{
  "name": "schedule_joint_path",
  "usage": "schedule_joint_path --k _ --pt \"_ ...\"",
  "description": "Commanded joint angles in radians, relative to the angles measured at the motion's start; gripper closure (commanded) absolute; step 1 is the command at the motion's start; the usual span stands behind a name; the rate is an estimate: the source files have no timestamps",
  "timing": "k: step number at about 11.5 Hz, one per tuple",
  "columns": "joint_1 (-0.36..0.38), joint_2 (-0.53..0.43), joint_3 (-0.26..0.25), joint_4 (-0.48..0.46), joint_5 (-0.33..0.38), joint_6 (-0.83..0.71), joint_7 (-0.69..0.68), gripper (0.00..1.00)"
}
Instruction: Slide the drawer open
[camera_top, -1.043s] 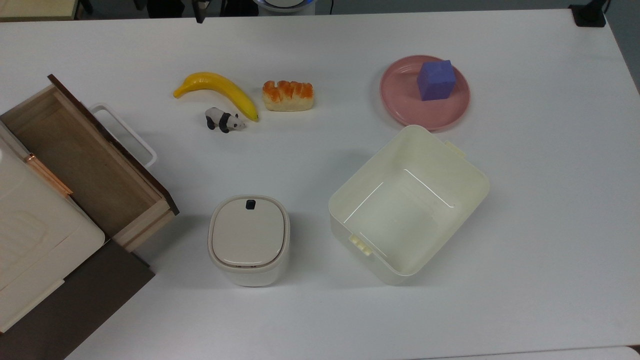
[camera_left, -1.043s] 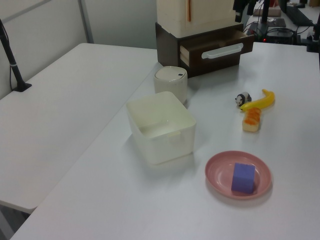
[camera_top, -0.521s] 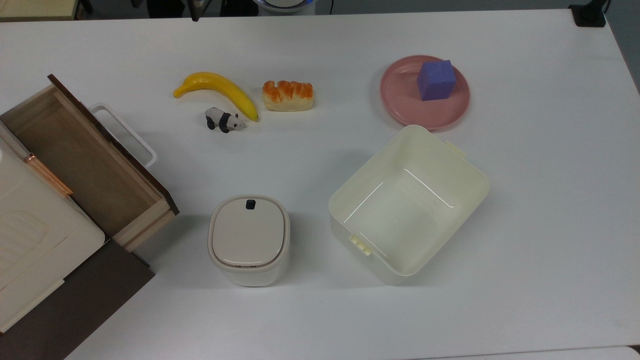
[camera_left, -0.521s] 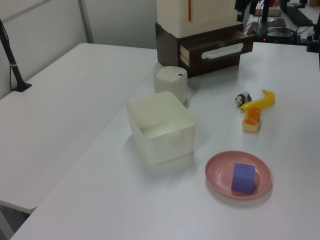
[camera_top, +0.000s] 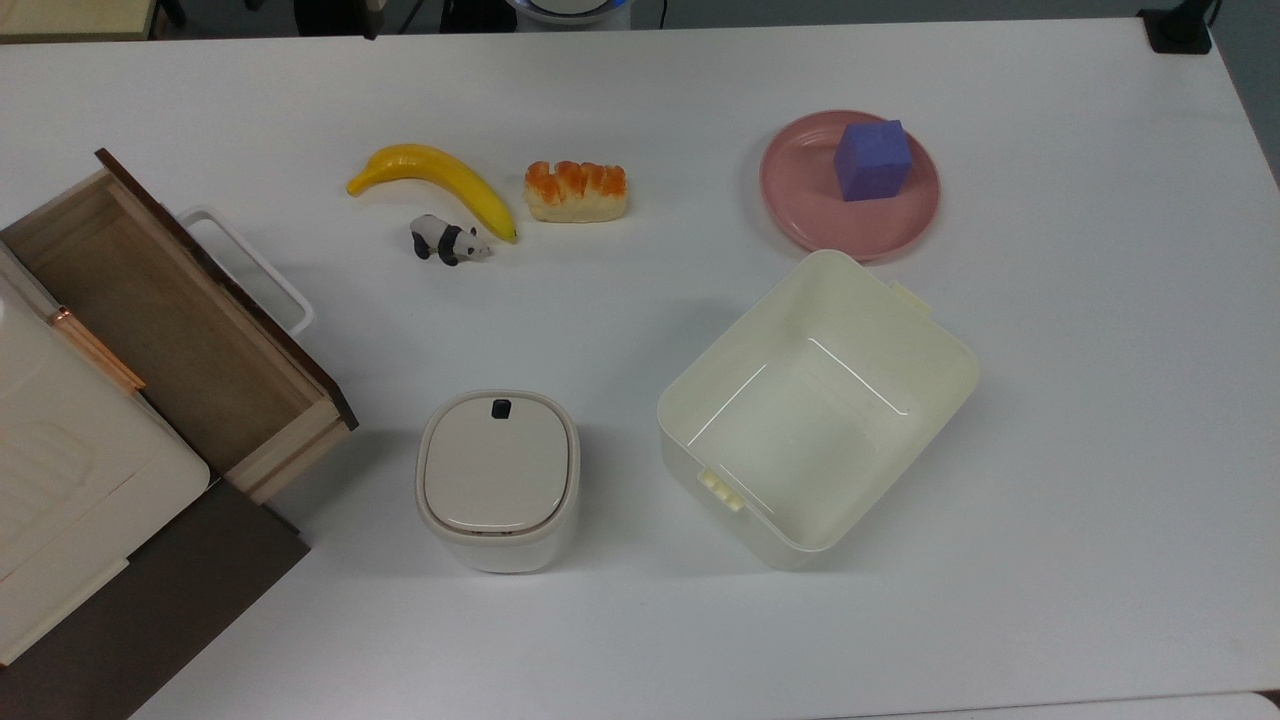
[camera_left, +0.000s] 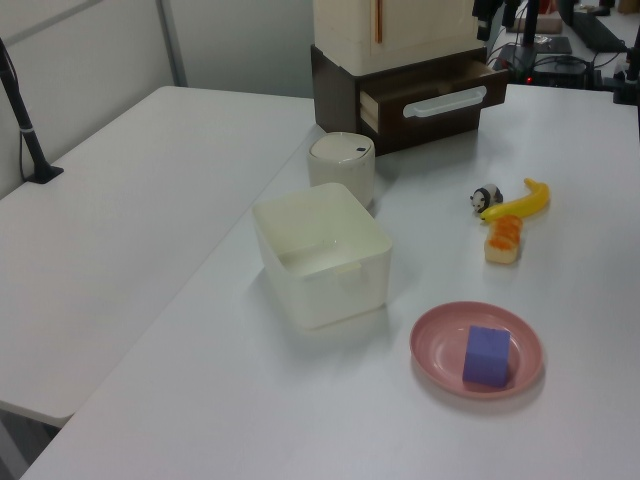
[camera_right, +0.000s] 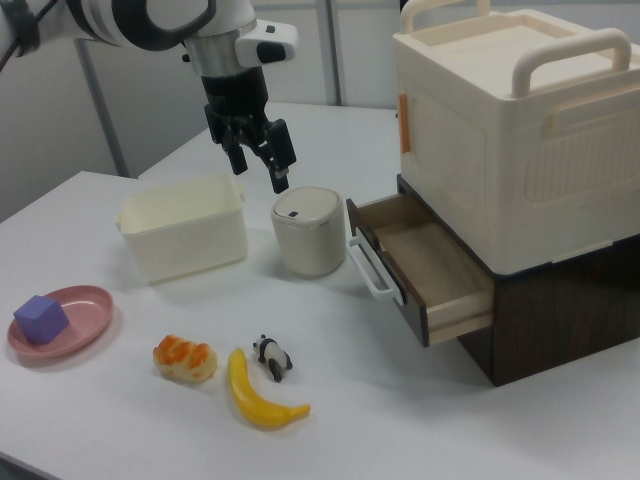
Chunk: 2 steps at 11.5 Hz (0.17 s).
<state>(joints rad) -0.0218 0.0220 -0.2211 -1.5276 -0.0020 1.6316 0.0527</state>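
Top view: drawer (camera_top: 170, 320) already pulled out at the surface's left edge, one banana (camera_top: 440, 180), one panda (camera_top: 448, 241); left view: one plate (camera_left: 477, 349); right view: tool (camera_right: 258, 153) raised clear, released, holding nothing, so best just stay off the white handle (camera_right: 372, 268).

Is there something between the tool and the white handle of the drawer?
Nothing visible does. In the right view the tool hangs open in the air above the table, and the space down to the drawer's handle is free; the lidded bin stands beside that path.
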Motion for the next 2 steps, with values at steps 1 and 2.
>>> schedule_joint_path --k 1,2 --pt "0.011 -0.024 -0.006 -0.020 0.022 -0.006 -0.019 0.00" --pt "0.013 -0.024 -0.004 -0.020 0.022 -0.006 -0.014 0.00"
